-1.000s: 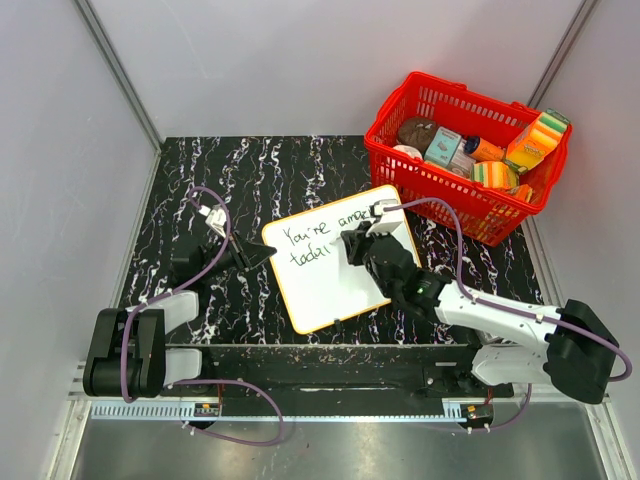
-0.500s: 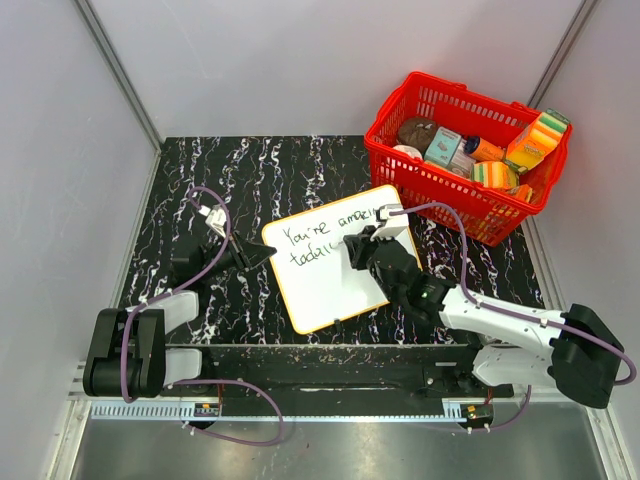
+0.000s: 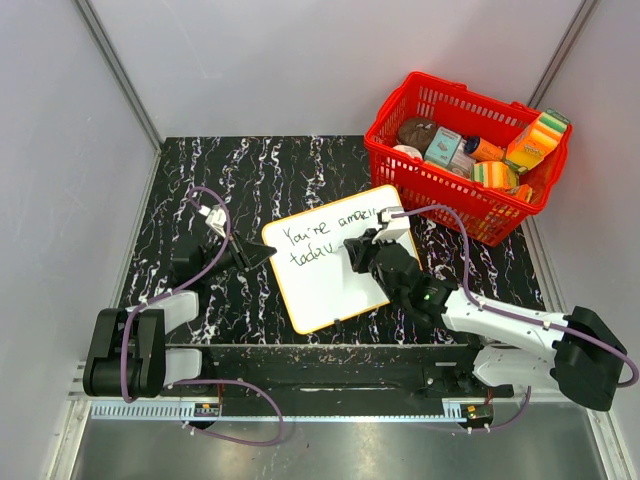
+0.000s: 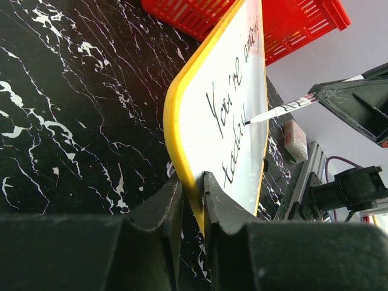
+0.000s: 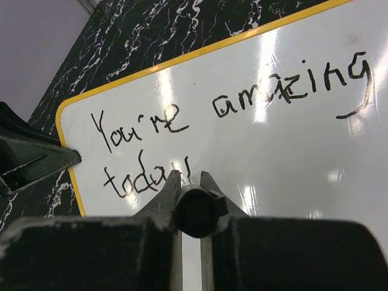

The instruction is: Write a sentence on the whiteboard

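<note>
Found the whiteboard (image 3: 320,285) held up above the middle of the black, white-veined tabletop (image 3: 260,170), turned at a slant, with its far right corner just beside the red basket (image 3: 455,200). Read two lines of black handwriting on it: "You're amazing" above and, beneath that, "toda" followed by one more stroke too unclear to name.

Saw the left jaws closed on the board's yellow rim at its left end, with a dark finger (image 4: 160,209) on either side of the rim and no gap left between finger and board. Saw that that end was raised off the tabletop.

Saw the right jaws closed around a marker (image 4: 282,109), gripping the barrel from both sides in the right wrist view. Placed the marker's tip on the white surface at the end of the lower line, right at the last stroke.

Made out several packaged goods inside the basket, among them striped orange, yellow and green packs (image 3: 540,135) against its far right wall.
</note>
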